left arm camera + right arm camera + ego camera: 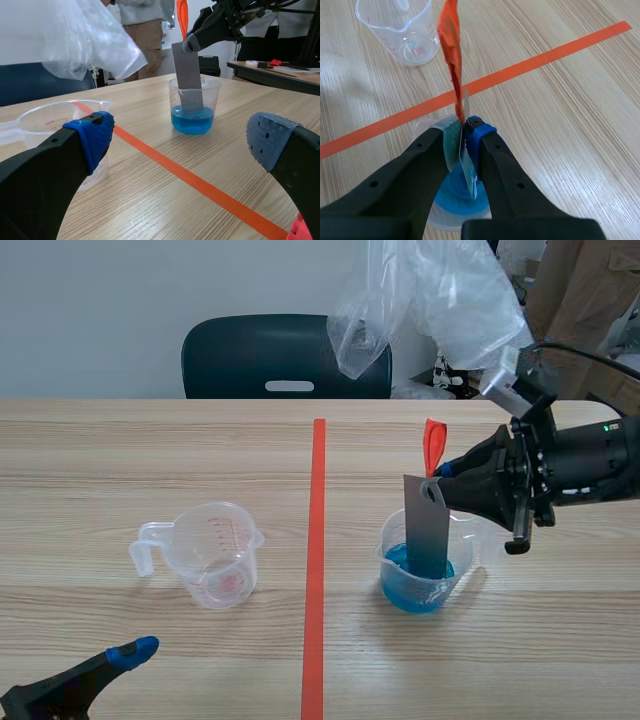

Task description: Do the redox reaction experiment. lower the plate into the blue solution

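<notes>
A grey metal plate [427, 528] with an orange-red ribbon [432, 446] at its top hangs upright in a clear beaker [424, 562] of blue solution [417, 581], right of the tape line. The plate's lower end dips into the liquid. My right gripper [442, 474] is shut on the plate's top edge, seen edge-on in the right wrist view [466, 131], with the blue solution [454, 191] below. In the left wrist view the plate [187, 70] stands in the beaker [194, 106] ahead. My left gripper [180, 140] is open, low at the table's near left [132, 651].
An empty clear measuring cup [208, 554] with red markings stands left of the orange tape line [316, 560]. A dark chair [285, 358] and a crumpled clear plastic bag [430, 295] are behind the table's far edge.
</notes>
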Available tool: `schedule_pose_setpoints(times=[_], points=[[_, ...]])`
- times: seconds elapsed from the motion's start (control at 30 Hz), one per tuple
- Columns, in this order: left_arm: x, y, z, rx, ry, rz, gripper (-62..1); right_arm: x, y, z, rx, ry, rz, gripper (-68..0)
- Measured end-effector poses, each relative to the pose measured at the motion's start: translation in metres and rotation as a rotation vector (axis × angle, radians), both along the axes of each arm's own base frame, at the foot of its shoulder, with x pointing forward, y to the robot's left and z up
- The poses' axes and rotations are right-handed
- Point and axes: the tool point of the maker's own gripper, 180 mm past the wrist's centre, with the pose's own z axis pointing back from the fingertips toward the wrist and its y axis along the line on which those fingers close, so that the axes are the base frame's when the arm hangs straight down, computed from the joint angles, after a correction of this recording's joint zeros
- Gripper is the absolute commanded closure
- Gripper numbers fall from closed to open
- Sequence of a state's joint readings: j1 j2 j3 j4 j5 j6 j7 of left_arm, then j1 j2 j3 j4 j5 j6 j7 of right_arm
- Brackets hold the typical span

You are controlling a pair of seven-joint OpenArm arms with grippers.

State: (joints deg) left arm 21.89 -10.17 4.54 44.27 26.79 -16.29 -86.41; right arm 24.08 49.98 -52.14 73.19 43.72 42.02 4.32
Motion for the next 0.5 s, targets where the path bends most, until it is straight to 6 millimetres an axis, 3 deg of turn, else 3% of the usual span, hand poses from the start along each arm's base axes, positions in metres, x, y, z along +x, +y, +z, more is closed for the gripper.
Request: schedule_pose_setpoints(times=[0.5], points=[[0.0006,-0.0003,0.0013,-0.001,-0.005,-0.001,-55.7,-0.0006,0.0002,-0.0006,-0.005,0.004,0.001,-0.4]])
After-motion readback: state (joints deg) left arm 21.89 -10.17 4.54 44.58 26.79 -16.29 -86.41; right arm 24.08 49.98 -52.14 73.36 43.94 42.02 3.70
